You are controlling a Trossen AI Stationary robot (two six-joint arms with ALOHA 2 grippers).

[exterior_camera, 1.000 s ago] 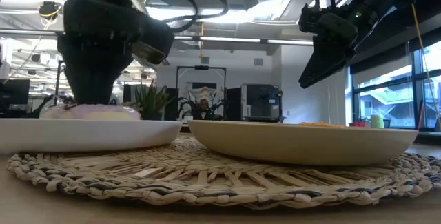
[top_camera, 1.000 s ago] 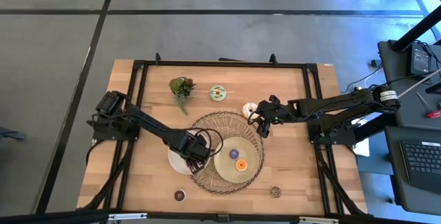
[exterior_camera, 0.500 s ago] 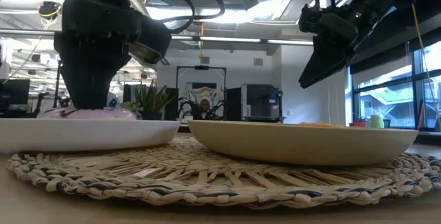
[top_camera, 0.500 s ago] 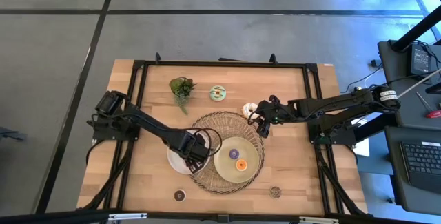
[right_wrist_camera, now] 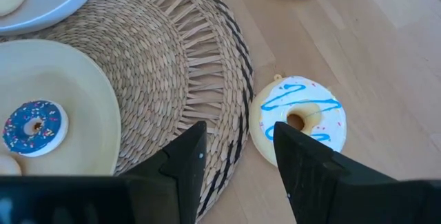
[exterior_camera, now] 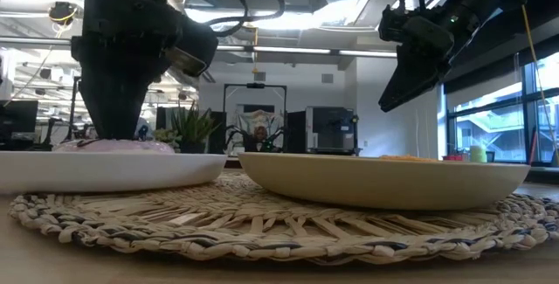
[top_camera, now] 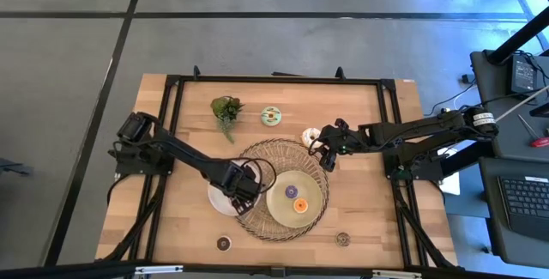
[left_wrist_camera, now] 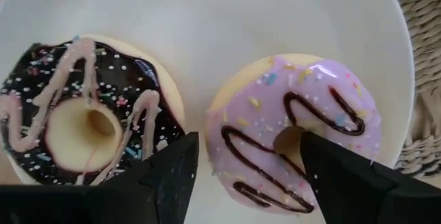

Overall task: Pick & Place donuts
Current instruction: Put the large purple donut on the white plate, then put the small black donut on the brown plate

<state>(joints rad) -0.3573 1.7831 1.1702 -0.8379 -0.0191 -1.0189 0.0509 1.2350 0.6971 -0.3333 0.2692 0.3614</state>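
Where the white plate (left_wrist_camera: 207,3) overlaps the left rim of the round woven mat (top_camera: 257,219), the left gripper (left_wrist_camera: 244,176) hangs low over it with its fingers spread, one tip over each of the two donuts inside: a chocolate-iced donut with pink drizzle (left_wrist_camera: 83,114) and a lilac-iced donut with dark drizzle (left_wrist_camera: 296,134), lying just beside each other and gripped by neither finger. On the mat's right half sits the pale-green plate (top_camera: 279,202), holding a blue-iced donut (right_wrist_camera: 32,127) and an orange-iced donut (top_camera: 299,205). The right gripper (right_wrist_camera: 238,151) hovers above the mat's far right rim, fingers spread, over a white donut with blue drizzle (right_wrist_camera: 300,117) lying on bare wood. Farther toward the tabletop's back edge lie a leafy sprig (top_camera: 226,110) and a mint-green donut (top_camera: 272,116). Two dark donuts (top_camera: 223,243) (top_camera: 342,239) rest near the front edge, and both side edges offer open wood.
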